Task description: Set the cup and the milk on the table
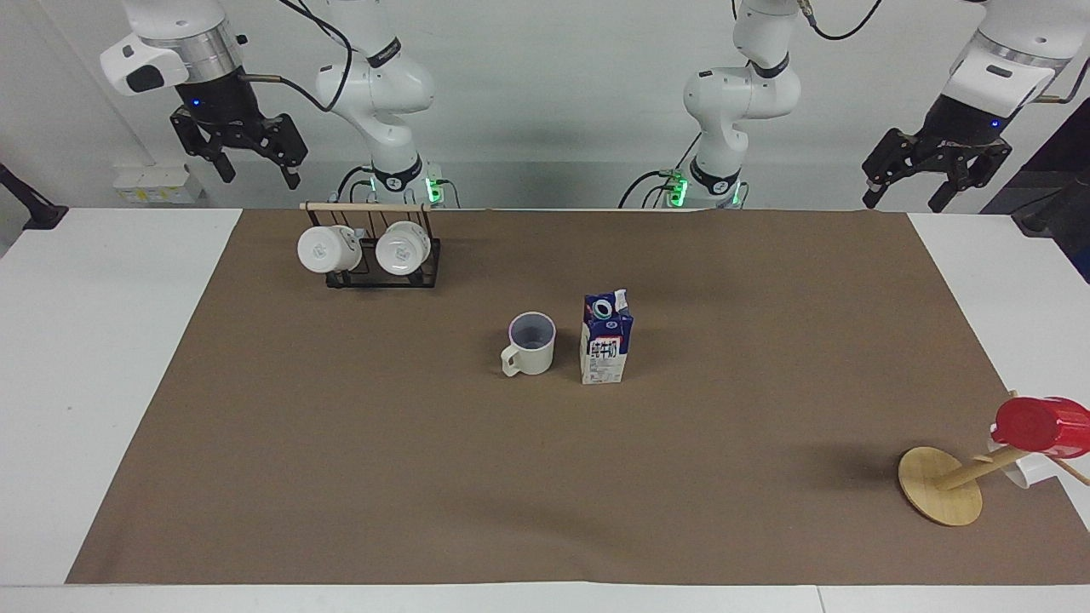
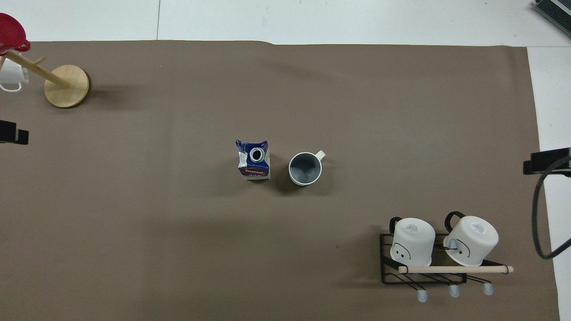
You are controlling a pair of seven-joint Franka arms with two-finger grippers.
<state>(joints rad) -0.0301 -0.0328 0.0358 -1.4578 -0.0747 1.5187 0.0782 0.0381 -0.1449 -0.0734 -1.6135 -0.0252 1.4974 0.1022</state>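
Note:
The white cup stands upright on the brown sheet of the table, near its middle, handle toward the right arm's end. It also shows in the overhead view. The blue and white milk carton stands upright right beside the cup, toward the left arm's end, apart from it; the overhead view shows its round cap. My left gripper is open and empty, raised over the table's corner at the left arm's end. My right gripper is open and empty, raised at the right arm's end.
A black wire rack with a wooden rod holds two white mugs, nearer to the robots than the cup. A wooden mug tree carries a glossy red cup at the left arm's end, farther from the robots.

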